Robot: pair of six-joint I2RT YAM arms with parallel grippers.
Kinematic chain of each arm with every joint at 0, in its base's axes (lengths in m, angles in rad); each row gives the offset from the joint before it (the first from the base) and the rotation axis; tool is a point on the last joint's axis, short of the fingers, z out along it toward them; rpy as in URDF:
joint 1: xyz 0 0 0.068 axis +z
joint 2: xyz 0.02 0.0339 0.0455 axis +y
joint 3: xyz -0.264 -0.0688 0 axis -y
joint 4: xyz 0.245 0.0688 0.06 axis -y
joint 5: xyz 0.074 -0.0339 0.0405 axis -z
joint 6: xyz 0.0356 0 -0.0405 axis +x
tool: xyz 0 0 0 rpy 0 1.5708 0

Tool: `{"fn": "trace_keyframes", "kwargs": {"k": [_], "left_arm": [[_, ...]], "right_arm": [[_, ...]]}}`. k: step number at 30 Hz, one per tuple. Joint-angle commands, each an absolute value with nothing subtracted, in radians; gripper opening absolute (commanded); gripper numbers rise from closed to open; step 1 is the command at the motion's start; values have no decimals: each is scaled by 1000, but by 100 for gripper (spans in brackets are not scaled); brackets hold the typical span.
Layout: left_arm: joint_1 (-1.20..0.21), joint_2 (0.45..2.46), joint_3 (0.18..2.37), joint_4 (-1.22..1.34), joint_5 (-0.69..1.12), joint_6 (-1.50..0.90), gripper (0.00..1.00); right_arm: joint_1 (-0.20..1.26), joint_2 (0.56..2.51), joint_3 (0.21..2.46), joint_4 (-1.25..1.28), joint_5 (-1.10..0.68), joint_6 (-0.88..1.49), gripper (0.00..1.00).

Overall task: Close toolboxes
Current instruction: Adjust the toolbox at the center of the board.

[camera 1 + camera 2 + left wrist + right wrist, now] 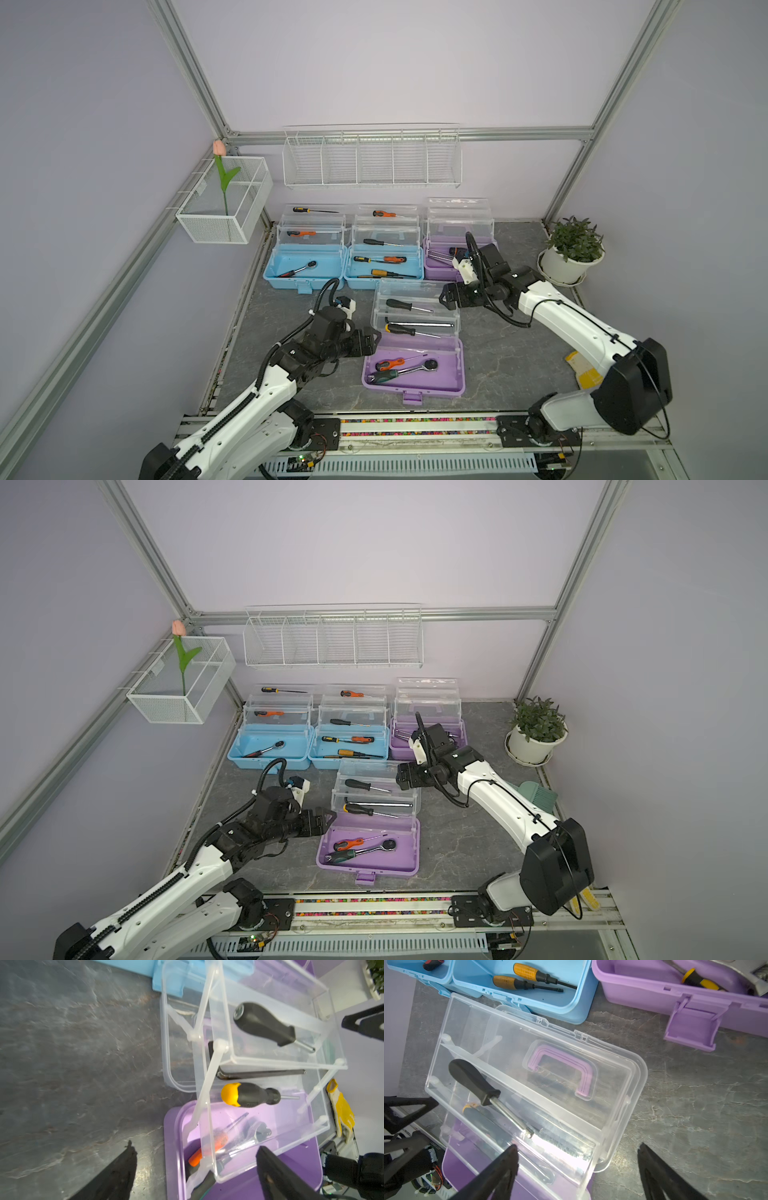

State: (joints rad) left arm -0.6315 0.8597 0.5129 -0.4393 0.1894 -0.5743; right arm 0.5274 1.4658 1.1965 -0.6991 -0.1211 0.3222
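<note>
Four toolboxes stand open on the grey tabletop (511,365), two purple and two light blue, each with two clear trays stepped up and back from a coloured base and a clear lid folded away toward 12 o'clock. The near purple toolbox (451,374) sits at the centre of the tabletop with its purple latch (412,398) hanging at 6 o'clock. Its upper tray holds one black-handled screwdriver (405,306), and the lower one holds a metal bar and a yellow-capped screwdriver. The base holds an orange-handled screwdriver and a green-handled ratchet. The right wrist view shows its purple handle (560,1068) set in the lid. The other three form a row toward 12 o'clock: the left blue toolbox (291,264) at 10, the middle blue toolbox (361,283) at 12 and the far purple toolbox (440,272) at 1, all with tools in them. The left fingers (274,1169) are spread wide at 9 o'clock of the near purple toolbox, one over its base and one over bare tabletop. Whether either touches the wall I cannot tell. The right fingers (504,1167) are also spread wide at 2 o'clock of it, one above the clear trays and one above the tabletop. Further out are two white wire baskets (372,160) on the walls, one holding a single artificial tulip (220,166), and one potted plant (571,249) at 2 o'clock.
</note>
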Motion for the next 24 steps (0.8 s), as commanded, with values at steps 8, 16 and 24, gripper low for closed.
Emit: {"fn": "trace_keyframes", "kwargs": {"k": [8,16,24], "left_arm": [[-716,934,467,-261,317,-645,91],[-807,880,474,-244,322,-728,89],[-857,828,483,-196,291,-792,90]], "right_arm": [[577,1649,1364,-728,-215,303,92],[645,1799,1529,-774,-352,220,93],[688,1914,1710,-827,-562,155,94]]}}
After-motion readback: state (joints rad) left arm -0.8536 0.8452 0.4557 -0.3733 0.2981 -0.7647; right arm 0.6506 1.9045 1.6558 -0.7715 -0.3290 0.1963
